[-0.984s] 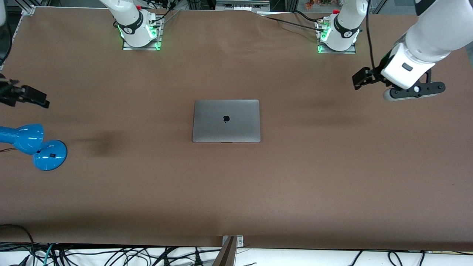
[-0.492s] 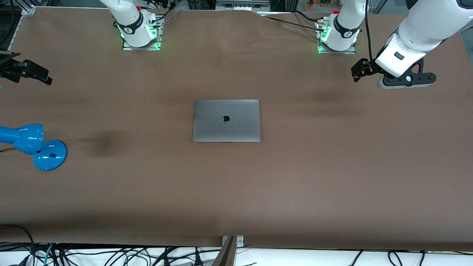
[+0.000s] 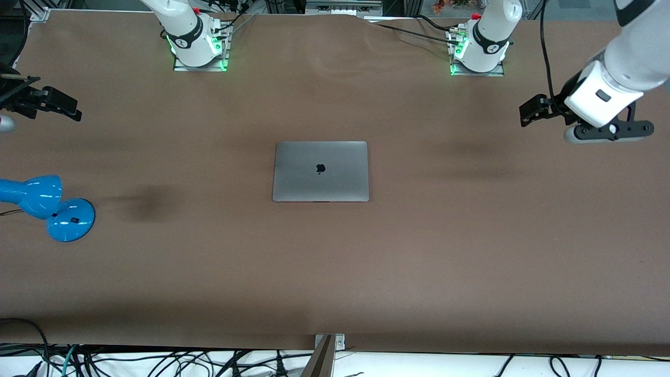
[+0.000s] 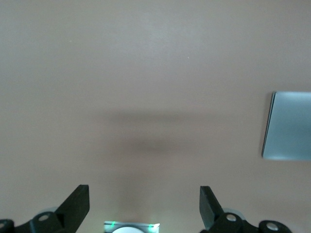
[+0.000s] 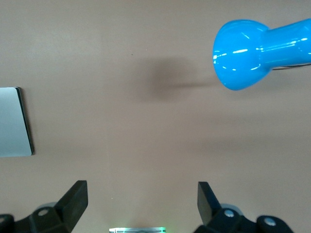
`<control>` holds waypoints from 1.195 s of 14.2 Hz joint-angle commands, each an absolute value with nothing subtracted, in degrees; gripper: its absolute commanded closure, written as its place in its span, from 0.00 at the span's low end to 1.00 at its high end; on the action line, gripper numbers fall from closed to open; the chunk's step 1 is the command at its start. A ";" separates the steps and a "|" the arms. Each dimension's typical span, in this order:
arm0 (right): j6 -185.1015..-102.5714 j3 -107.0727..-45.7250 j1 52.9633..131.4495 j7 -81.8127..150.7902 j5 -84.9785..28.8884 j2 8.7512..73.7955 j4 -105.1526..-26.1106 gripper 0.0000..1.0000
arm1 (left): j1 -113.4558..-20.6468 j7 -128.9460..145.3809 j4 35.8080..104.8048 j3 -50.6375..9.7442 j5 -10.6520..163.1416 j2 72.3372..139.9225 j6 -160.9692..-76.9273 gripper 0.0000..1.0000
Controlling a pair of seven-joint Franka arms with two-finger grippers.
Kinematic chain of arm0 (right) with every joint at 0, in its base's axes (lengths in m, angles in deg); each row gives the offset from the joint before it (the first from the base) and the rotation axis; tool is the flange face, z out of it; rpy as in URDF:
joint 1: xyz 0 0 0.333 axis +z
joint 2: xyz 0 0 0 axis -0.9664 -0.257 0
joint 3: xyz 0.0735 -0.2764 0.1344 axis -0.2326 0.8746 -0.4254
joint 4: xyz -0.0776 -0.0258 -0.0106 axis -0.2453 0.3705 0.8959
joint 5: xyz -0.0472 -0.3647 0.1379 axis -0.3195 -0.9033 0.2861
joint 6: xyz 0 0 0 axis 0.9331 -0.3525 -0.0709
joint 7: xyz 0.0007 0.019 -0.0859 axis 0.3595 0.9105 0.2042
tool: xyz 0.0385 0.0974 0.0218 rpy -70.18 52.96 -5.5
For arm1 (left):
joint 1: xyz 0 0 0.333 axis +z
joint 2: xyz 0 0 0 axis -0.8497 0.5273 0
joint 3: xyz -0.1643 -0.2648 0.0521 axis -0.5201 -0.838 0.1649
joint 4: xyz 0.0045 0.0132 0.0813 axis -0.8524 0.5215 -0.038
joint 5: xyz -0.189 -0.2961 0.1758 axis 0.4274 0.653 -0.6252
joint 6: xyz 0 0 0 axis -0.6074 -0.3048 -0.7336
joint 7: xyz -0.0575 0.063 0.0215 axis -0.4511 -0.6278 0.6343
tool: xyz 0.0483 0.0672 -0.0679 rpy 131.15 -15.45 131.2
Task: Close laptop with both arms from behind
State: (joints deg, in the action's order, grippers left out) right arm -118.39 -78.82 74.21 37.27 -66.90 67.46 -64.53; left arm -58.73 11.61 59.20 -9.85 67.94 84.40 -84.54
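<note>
The space-grey laptop [image 3: 320, 171] lies shut and flat at the table's middle, its dark apple logo up. An edge of it shows in the left wrist view [image 4: 289, 126] and in the right wrist view [image 5: 13, 122]. My left gripper [image 3: 528, 114] is open and empty, up in the air over bare table at the left arm's end; its own view shows it [image 4: 144, 206] with jaws spread wide. My right gripper [image 3: 70, 111] is open and empty over bare table at the right arm's end; its own view shows it [image 5: 143, 204] with jaws spread wide.
A blue desk lamp [image 3: 52, 207] stands on the brown table [image 3: 335, 272] at the right arm's end; its shade shows in the right wrist view [image 5: 252, 48]. Both arm bases [image 3: 196, 44] [image 3: 479, 47] stand along the table edge farthest from the front camera. Cables hang below the nearest edge.
The left gripper moved level toward its base, then swung back out toward the left arm's end. The right gripper moved level away from the lamp and shifted slightly inward. The laptop has not moved.
</note>
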 commanded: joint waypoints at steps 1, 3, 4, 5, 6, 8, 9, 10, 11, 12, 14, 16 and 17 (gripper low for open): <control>-119.18 -79.04 74.32 37.50 -65.95 68.25 -65.40 0.00 | -59.49 8.18 52.24 -8.10 68.31 88.60 -80.54 0.00; -119.18 -79.04 74.32 37.50 -65.95 68.17 -65.40 0.00 | -59.85 9.14 53.73 -8.10 68.39 86.50 -81.06 0.00; -119.18 -79.04 74.32 37.50 -65.95 68.17 -65.40 0.00 | -59.76 9.85 56.17 -8.18 68.31 84.31 -82.63 0.00; -119.27 -79.04 74.32 37.50 -65.86 68.08 -65.40 0.00 | -59.58 9.85 60.72 -8.19 68.31 81.24 -85.25 0.00; -119.27 -79.04 74.32 37.50 -65.86 68.08 -65.40 0.00 | -59.58 9.85 65.90 -8.19 68.31 77.64 -88.59 0.00; -119.18 -79.04 74.32 37.50 -65.86 67.99 -65.40 0.00 | -59.58 9.85 71.74 -8.19 68.31 73.66 -91.69 0.00; -119.18 -79.04 74.32 37.41 -65.86 67.99 -65.40 0.00 | -59.58 9.94 72.10 -8.19 68.31 73.65 -91.70 0.00; -119.27 -79.04 74.32 37.41 -65.86 67.99 -65.40 0.00 | -59.50 9.94 72.28 -8.27 68.31 73.65 -91.70 0.00; -119.27 -79.04 74.32 37.50 -65.86 67.99 -65.40 0.00 | -59.50 9.94 72.28 -8.27 68.31 73.74 -91.70 0.00; -119.18 -79.04 74.32 37.50 -65.86 67.99 -65.40 0.00 | -59.50 9.94 71.94 -8.27 68.31 74.00 -91.70 0.00; -119.27 -79.04 74.32 37.41 -65.86 67.99 -65.40 0.00 | -59.14 9.85 71.41 -8.27 68.31 75.23 -91.70 0.00; -119.27 -79.04 74.32 37.41 -65.86 67.99 -65.40 0.00 | -59.06 9.94 71.32 -8.27 68.31 75.85 -91.70 0.00; -119.27 -79.12 74.32 37.41 -65.86 67.99 -65.40 0.00 | -59.06 10.11 71.32 -8.27 68.31 75.94 -91.70 0.00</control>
State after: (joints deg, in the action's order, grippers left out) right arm -118.52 -78.91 74.46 37.27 -66.89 67.38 -64.56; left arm -59.04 9.95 71.06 -8.45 67.94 75.77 -90.98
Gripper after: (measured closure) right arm 0.000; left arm 0.000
